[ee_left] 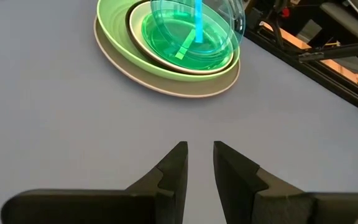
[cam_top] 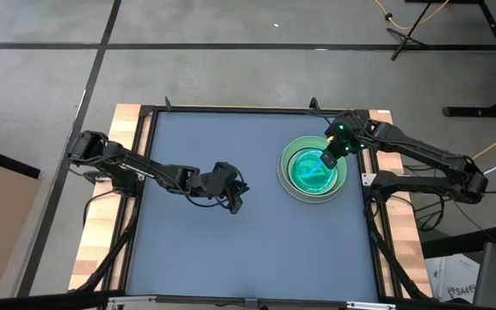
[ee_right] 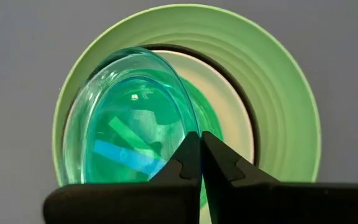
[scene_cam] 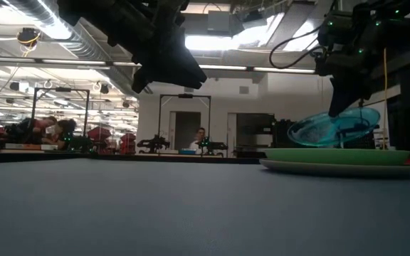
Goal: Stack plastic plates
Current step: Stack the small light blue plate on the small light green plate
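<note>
The plastic plates [cam_top: 314, 169] sit as one nested stack on the right half of the blue-grey surface [cam_top: 231, 241], toward its far edge. At the bottom lies a large grey plate [ee_left: 185, 88], its rim showing as a pale ring around the rest. On it rests a large light green plate [ee_right: 278, 93] with concentric ridges, then a white plate [ee_right: 232, 99] edged by a thin dark rim, and inside that a bright translucent green plate [ee_left: 179, 43].

The right pincer [ee_right: 201, 152] is above the stack, its two dark fingers pressed together on the rim of a translucent blue plate [ee_right: 129, 124]. That plate is clear with a blue-green tint, and it hangs tilted over the stack: in the low view it is raised off the green plate with one side higher than the other.

The left pincer [ee_left: 199, 163] hovers over the bare middle of the surface, well apart from the stack. Its fingers stand slightly apart with a narrow gap between them and nothing in it.
</note>
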### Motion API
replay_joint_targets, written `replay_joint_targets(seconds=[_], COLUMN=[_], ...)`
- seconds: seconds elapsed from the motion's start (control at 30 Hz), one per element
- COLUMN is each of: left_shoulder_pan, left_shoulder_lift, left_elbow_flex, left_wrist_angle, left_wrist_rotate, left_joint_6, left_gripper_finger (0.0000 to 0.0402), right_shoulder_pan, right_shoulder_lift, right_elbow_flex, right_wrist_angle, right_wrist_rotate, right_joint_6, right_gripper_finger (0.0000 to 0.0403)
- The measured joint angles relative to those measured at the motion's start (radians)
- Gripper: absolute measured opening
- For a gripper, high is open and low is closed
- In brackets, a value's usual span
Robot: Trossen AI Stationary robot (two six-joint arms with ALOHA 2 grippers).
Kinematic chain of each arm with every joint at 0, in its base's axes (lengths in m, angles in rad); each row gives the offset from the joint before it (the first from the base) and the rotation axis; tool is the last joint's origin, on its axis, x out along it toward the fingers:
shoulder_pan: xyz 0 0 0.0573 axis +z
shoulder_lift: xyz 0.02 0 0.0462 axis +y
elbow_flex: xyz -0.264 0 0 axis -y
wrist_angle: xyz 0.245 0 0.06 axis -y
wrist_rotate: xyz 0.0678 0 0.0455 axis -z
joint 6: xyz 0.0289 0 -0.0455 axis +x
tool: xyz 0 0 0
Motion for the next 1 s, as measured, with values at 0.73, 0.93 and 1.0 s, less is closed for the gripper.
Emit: replay_joint_targets(seconds=[0.73,0.93,1.0], left_shoulder_pan=[0.0,0.0,0.0], left_shoulder_lift=[0.0,0.0,0.0], left_elbow_flex=[0.0,0.0,0.0], left_wrist_angle=[0.0,0.0,0.0], left_wrist_rotate=[0.0,0.0,0.0], left_joint_6=[0.0,0.0,0.0], left_gripper_finger=[0.007,0.007,0.007], right_shoulder_pan=[0.001,0.001,0.001], right_shoulder_lift=[0.038,0.106,0.121], right_elbow_flex=[0.0,0.0,0.0], right_wrist_angle=[-0.004,0.007,0.008], right_wrist_rotate=[-0.015,-0.016,-0.016], right_joint_6=[0.029,0.029,0.029], right_gripper_finger=[0.0,0.0,0.0])
